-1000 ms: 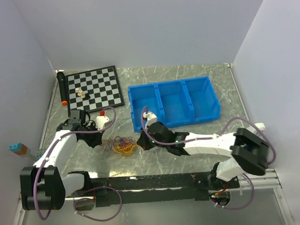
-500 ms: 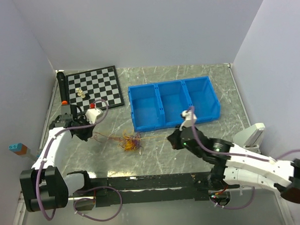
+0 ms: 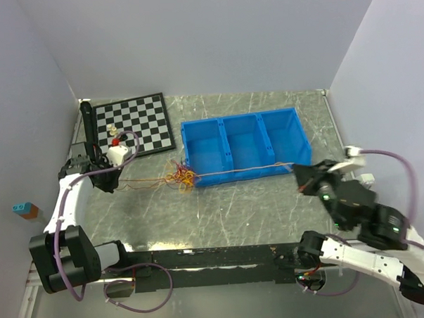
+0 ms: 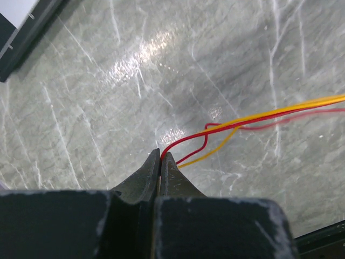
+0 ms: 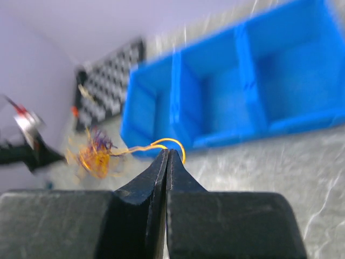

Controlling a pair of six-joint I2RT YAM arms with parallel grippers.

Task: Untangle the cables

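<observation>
Roughly halfway, I'd judge: left gripper (image 4: 160,156) and right gripper (image 5: 167,154) pinched shut on the cables (image 4: 280,111), strands stretched taut (knot (image 3: 181,176) beside blue bin (image 3: 238,118) not yet undone).

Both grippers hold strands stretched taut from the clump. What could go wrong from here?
Pulling further may tighten the cables, whose clump sits between the left gripper and right gripper. The thin strands could slip from the shut tips. The taut strand runs along the blue bin and could snag it.
</observation>
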